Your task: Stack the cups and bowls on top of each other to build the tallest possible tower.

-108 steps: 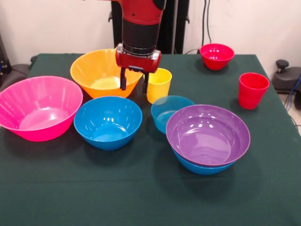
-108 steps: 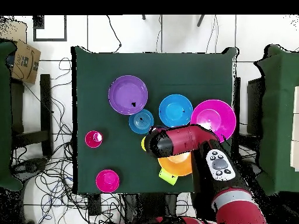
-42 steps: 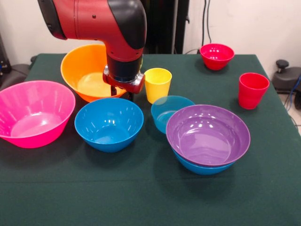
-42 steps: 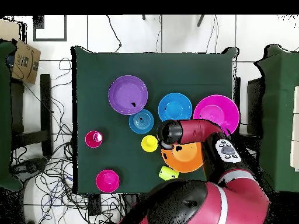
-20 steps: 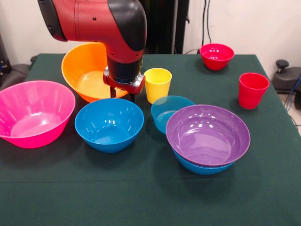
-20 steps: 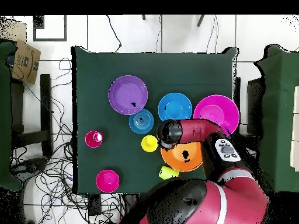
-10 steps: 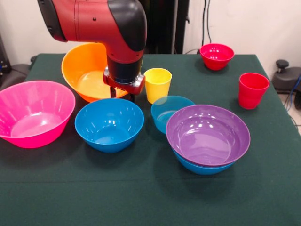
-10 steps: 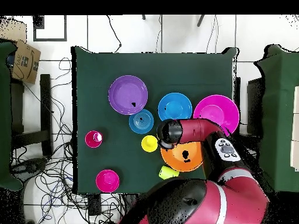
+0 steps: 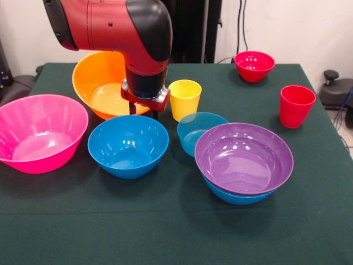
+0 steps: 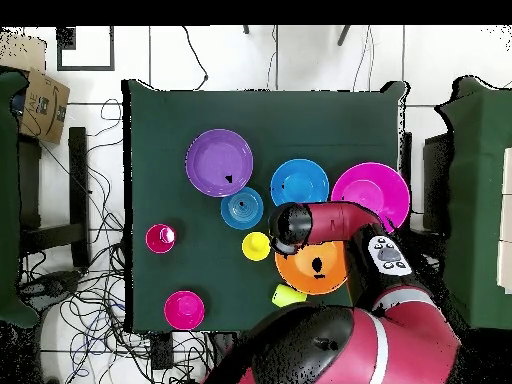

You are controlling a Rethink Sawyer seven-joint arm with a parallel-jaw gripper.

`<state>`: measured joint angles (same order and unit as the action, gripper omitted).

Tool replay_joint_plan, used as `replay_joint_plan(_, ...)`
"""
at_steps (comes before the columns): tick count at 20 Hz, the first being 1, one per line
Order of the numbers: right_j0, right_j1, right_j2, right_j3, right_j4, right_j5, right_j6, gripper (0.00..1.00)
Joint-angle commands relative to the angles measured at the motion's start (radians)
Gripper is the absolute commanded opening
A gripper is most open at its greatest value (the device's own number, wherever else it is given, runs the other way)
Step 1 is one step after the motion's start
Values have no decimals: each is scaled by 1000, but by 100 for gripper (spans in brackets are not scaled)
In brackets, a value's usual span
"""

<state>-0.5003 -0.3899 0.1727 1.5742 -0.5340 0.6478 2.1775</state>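
A dark green cloth covered the counter [image 9: 165,232], ringed by white walls and tangled floor cables [image 10: 90,300]. The tool [image 9: 143,112] sat at the orange bowl [image 9: 99,83] rim (grip unclear, cannot tell). Purple bowl [image 9: 244,157] nested in a blue one.

A: Where does the nested pair [image 9: 244,160] sit?
B: Front view, right of the middle bowl [image 9: 128,145], with the small bowl [image 9: 199,131] between them, touching the pair

A: And behind?
B: A cup [image 9: 185,99] just right of the gripper [image 9: 143,113]; a large bowl [image 9: 102,84] behind it, tilted
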Motion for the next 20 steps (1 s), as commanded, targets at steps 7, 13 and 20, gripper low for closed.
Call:
replay_joint_plan(7,21,105,50,-67,-63,-42,-90,100)
replay_joint_plan(13,19,112,50,-76,-65,-43,-92,100)
replay_joint_plan(20,16,106,52,-72,-63,-38,-97,100)
